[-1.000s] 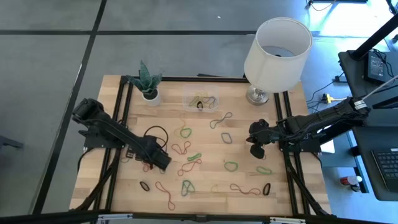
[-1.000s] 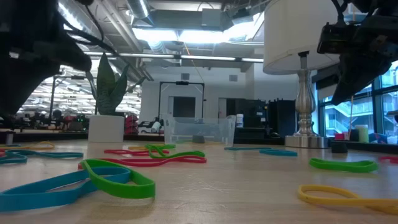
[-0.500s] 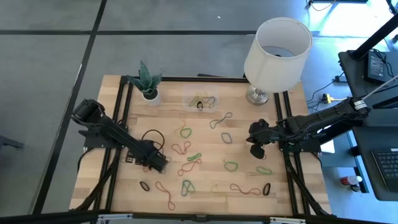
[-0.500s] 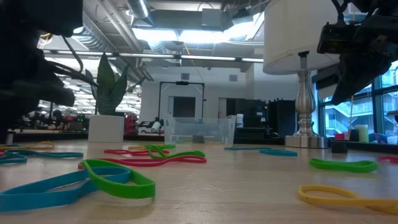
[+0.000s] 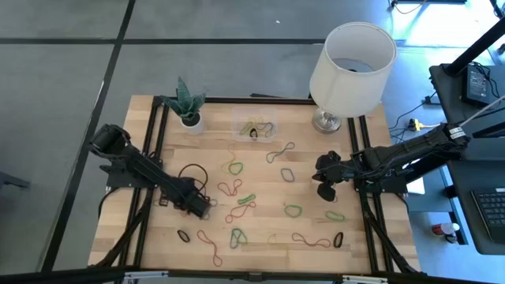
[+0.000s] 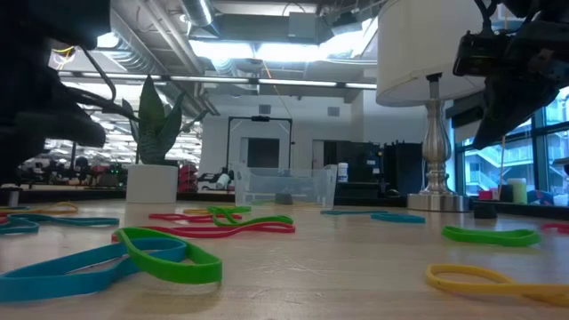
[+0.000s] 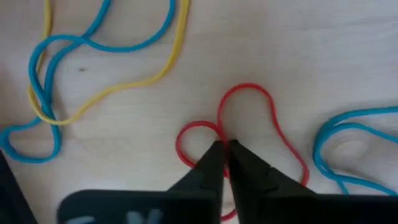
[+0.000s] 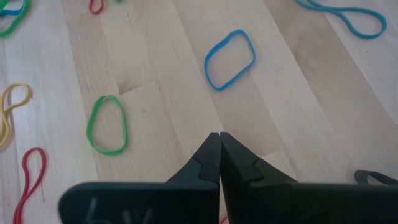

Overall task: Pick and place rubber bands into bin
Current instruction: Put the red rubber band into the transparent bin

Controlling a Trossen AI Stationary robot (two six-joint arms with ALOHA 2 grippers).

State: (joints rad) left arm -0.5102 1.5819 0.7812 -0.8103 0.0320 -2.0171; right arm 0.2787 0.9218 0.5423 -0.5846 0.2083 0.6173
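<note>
The wooden counter [image 5: 260, 189] carries a white lamp [image 5: 351, 59] and a potted plant [image 5: 188, 106] at its far edge, with the clear bin [image 5: 256, 128] between them, a few bands inside. Rubber bands [image 5: 237, 189] lie scattered across the boards. The left pincer [image 7: 224, 149] is down on the counter, tips pinched together on a red band [image 7: 249, 118]. The right pincer [image 8: 219, 138] hangs closed and empty above the counter's right side.

No legible txt, labels or nos. in any view.
</note>
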